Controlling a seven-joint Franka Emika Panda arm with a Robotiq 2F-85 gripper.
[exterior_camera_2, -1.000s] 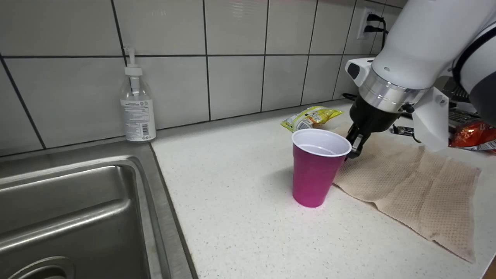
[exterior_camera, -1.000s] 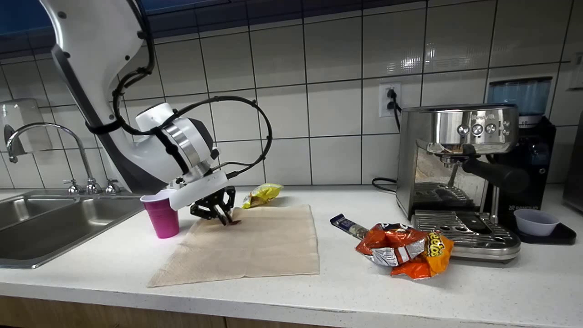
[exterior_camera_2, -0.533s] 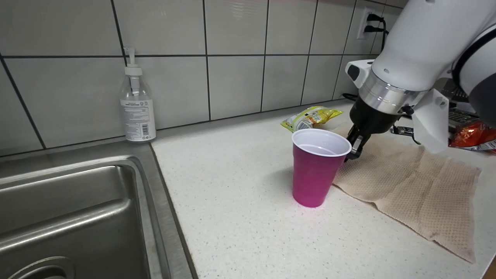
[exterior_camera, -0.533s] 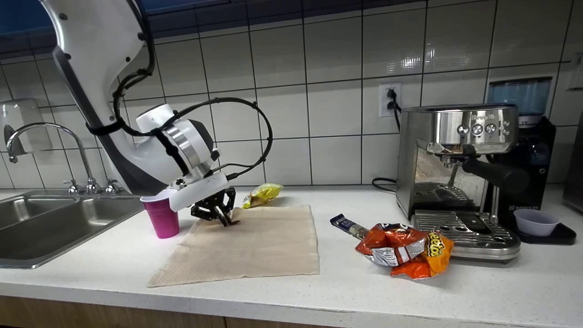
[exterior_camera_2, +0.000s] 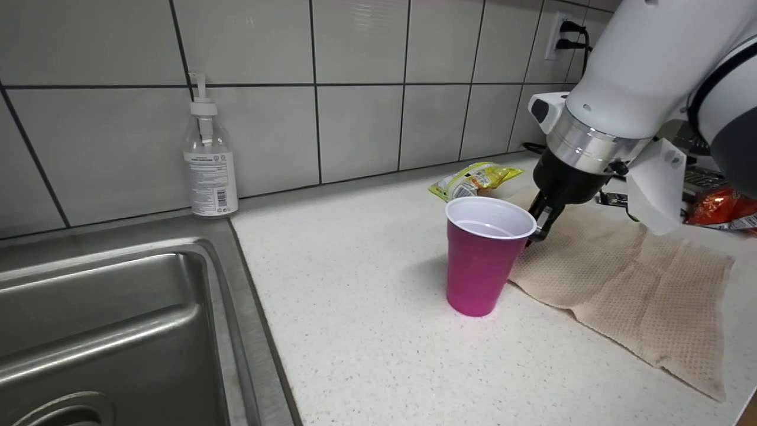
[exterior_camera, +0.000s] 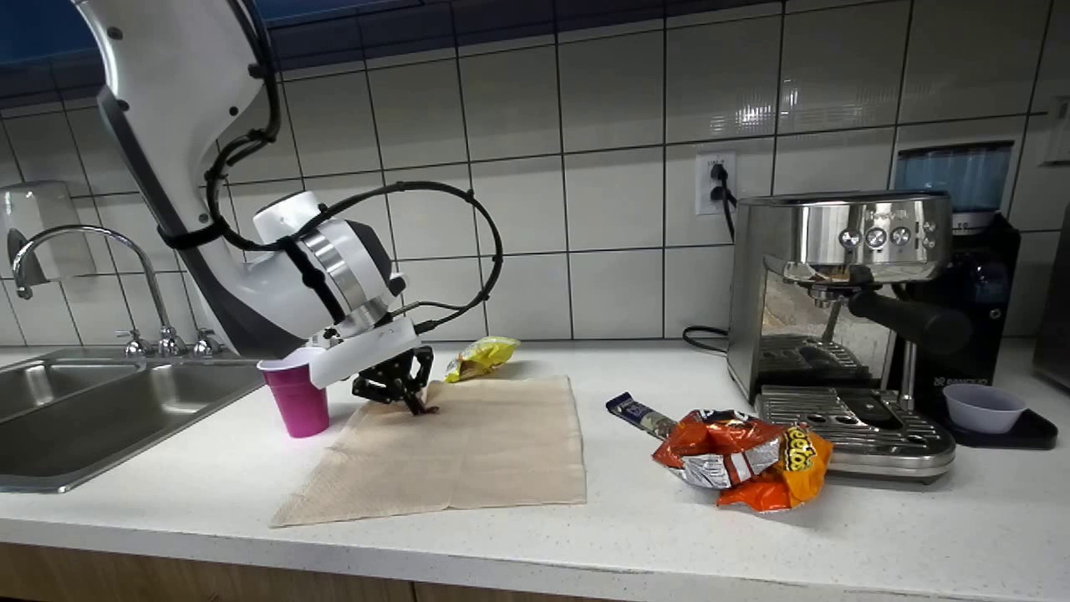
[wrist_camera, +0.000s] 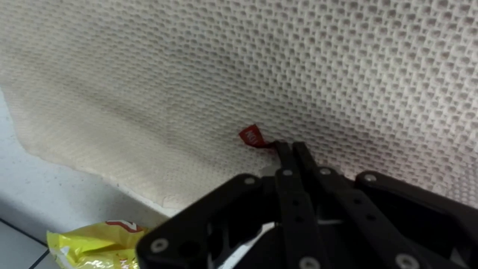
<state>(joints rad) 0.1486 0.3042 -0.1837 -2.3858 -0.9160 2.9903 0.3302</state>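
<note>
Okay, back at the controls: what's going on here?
The hand is down at the beige cloth, jaws shut, right at a small red scrap with white lettering. Whether the scrap is pinched between the jaws or only touching one, I can't tell. A pink cup stands upright beside the cloth, a yellow packet lies near it, and an orange bag lies by the coffee machine.
</note>
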